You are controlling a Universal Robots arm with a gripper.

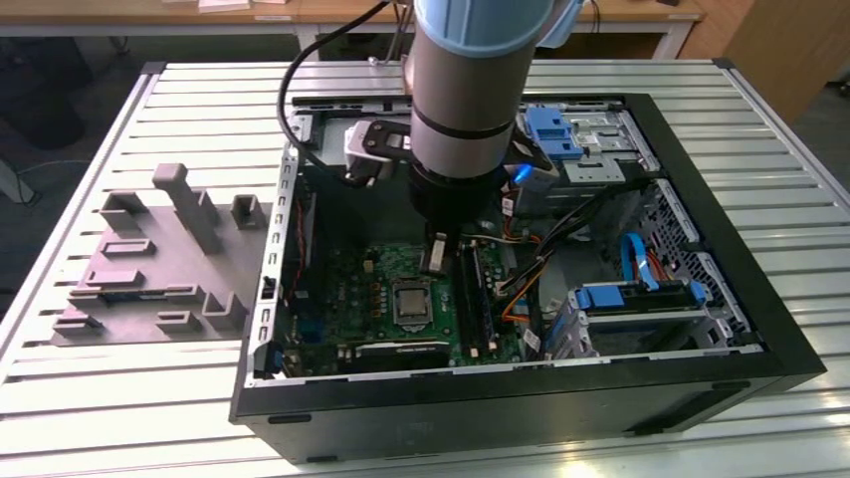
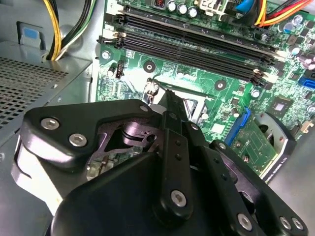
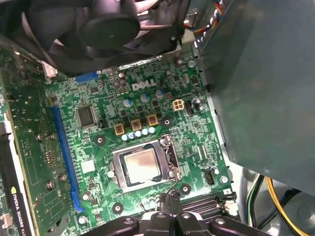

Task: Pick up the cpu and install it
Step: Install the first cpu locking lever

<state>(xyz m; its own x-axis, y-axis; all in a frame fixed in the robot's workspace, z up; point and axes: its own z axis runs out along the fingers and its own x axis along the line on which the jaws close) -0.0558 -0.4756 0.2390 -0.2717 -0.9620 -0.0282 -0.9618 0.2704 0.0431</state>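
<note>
Pale silvery-beige metal is what you see of the cpu: in the first wrist view it lies flat inside the silver-framed socket on the green circuit board, which sits in the open black computer case on the slatted bench. Judge it a light, stiff little plate, smooth on top and so rather slippery. It is probably delicate on its underside and at its corners, so treat it as fragile. The thin darker rim is the place to take it, on two opposite edges and kept level. The socket frame stands close around it and leaves you little room there. The pincer hangs low over the board, just beside the socket on the side towards the long black memory slots. Its two dark fingers are drawn together, with no gap you can make out and nothing between them. You cannot tell whether the tips touch the board. As for writing, there is white lettering on the board above the socket, small white component marks scattered across the green, and faint engraving on the chip's top that is too fine to read. A green expansion card at the board's edge also carries print.
</note>
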